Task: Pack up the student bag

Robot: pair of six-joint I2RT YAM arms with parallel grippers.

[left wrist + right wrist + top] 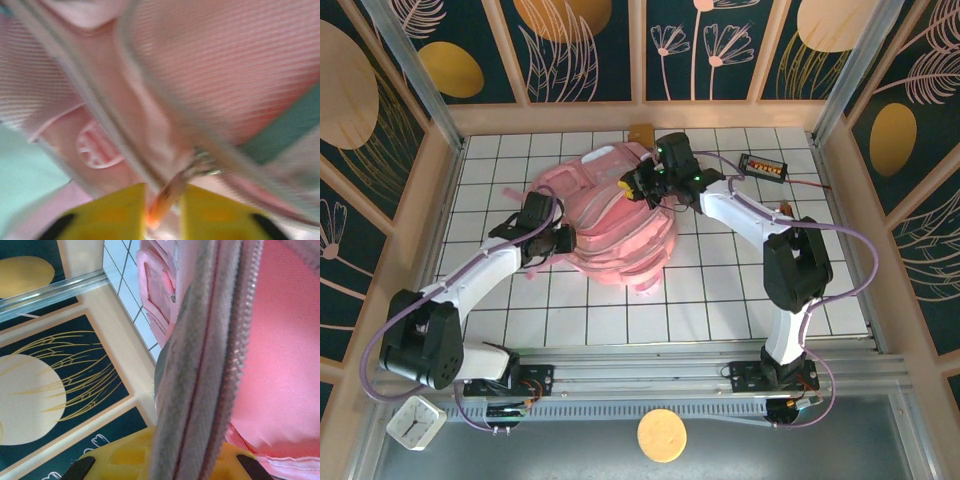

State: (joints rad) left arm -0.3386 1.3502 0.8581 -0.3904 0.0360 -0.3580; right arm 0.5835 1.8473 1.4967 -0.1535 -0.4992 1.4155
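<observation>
The left gripper (558,240) is noted at the student bag's (620,225) left side, the zip pull (167,197) between its fingers. Grasped or released cannot be told. A firm pinch should be confirmed before the zip is drawn. The bag lies mid-table (740,290). The right gripper (640,187) is clenched on its zipped rim, which is best kept taut.

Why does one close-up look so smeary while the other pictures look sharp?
Left wrist view: the student bag is soft and streaked, seemingly blurred by the hand's motion; right wrist view: its zip is crisp, teeth showing; top view: sharp and evenly lit, with only soft shadows.
</observation>
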